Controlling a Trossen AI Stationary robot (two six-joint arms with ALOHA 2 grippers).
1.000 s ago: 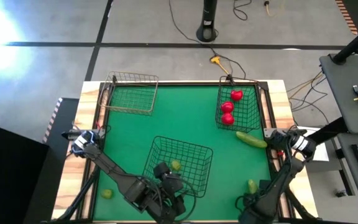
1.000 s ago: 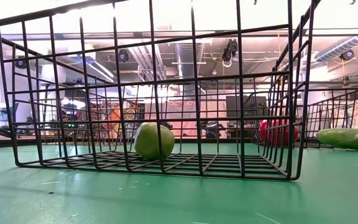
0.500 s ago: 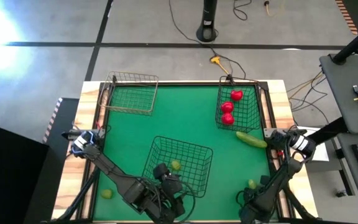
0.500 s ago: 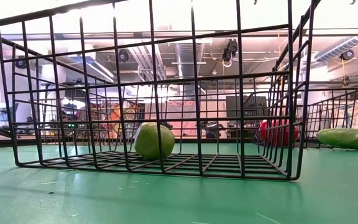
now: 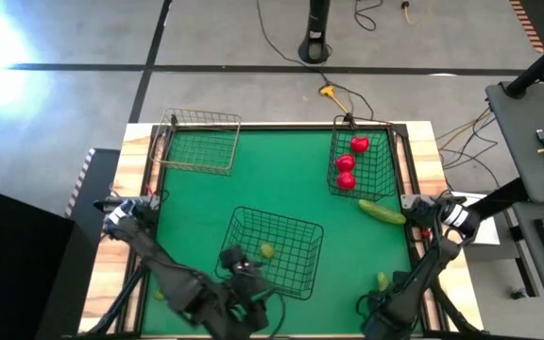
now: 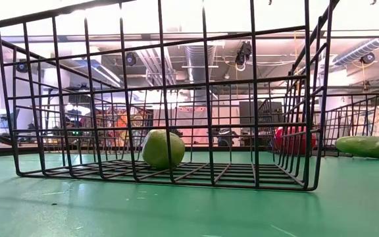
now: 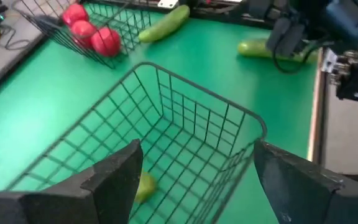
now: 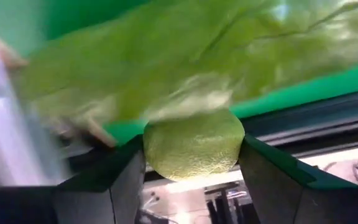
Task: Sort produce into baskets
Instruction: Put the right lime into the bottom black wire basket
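Observation:
One lime (image 5: pixel 267 250) lies on the floor of the large basket (image 5: pixel 305 231). Three red tomatoes (image 5: pixel 348 165) lie in the small right basket (image 5: pixel 376 165). One cucumber (image 5: pixel 382 211) lies on the mat beside that basket. My right gripper (image 5: pixel 382 291), near the front right corner, is shut on the second cucumber (image 7: pixel 253 48). My left gripper (image 7: pixel 196 149) is open and empty above the large basket's near left rim. Another lime (image 5: pixel 158 296) shows at the front left, mostly under my left arm. My right gripper pinches the second cucumber between its two fingers; a rounded part (image 8: pixel 193 146) fills the gap between them. In the left wrist view the fingers (image 7: pixel 283 38) come down on it from above and lie across it. The cucumber is level; whether it is off the mat I cannot tell.
A small wire basket (image 5: pixel 199 142) stands at the far left corner. The wooden table border (image 5: pixel 428 161) runs round the green mat. Bare mat lies between the baskets in the middle.
My left gripper has risen a little, staying open, and its arm now covers most of the front-left lime. The lime in the basket has kept still.

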